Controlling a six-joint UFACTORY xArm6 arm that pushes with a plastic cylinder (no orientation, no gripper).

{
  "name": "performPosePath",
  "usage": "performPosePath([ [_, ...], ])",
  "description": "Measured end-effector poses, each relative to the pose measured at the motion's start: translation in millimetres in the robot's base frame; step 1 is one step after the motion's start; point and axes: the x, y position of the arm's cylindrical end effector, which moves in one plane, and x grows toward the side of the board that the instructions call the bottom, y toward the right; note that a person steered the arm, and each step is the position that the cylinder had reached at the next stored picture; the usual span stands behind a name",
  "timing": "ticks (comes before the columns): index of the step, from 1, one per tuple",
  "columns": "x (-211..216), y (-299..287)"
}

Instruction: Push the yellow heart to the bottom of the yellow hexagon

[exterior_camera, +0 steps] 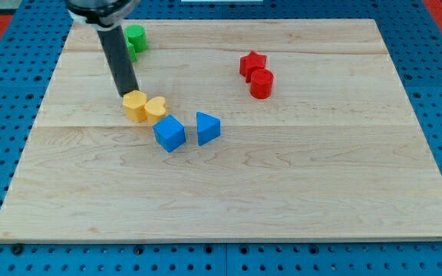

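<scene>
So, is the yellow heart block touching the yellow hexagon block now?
Touching. The camera view shows the yellow heart block pressed against the right side of the yellow hexagon block, with no board visible between them. My tip is at the hexagon's upper-left edge.

The tabletop (298,192) is pale wood with visible grain and plank seams, smooth and matt. Just below my tip (127,93), the yellow hexagon (134,105) and yellow heart (156,110) look like smooth, softly shiny plastic. The rod (118,57) above my tip is dark with a dull sheen. Around the wood lies a blue perforated surface (6,69).
</scene>
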Motion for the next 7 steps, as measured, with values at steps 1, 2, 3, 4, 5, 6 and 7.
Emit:
performPosePath([
  [1,-45,-6],
  [2,-22,104],
  [3,17,159],
  [4,23,126],
  [5,23,86],
  [6,33,59],
  [7,66,65],
])
